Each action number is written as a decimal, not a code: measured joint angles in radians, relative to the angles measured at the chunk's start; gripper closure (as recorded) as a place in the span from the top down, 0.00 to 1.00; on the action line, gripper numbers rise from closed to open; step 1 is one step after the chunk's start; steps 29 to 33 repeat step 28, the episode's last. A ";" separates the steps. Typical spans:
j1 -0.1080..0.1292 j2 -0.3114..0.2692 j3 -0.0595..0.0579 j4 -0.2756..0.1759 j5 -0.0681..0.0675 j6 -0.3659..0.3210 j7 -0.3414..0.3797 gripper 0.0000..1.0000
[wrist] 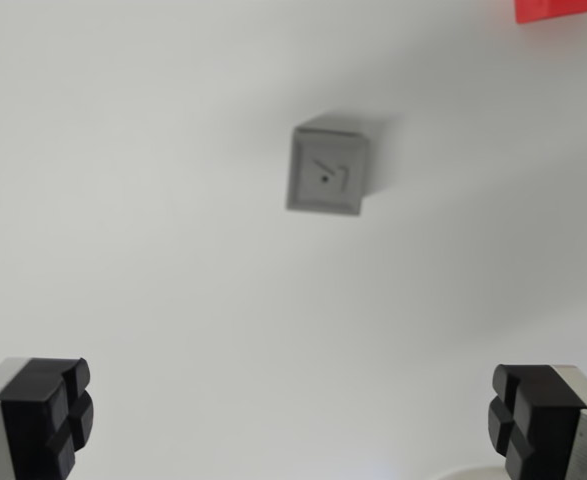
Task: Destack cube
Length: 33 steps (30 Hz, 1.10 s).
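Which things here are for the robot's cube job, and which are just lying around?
For the job: small grey cube, seen from above on the white table; open black-fingered gripper.

Just lying about: red object at the top right edge, mostly cut off.
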 joint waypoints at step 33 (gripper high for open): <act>0.000 -0.003 0.000 0.005 0.000 -0.010 0.000 1.00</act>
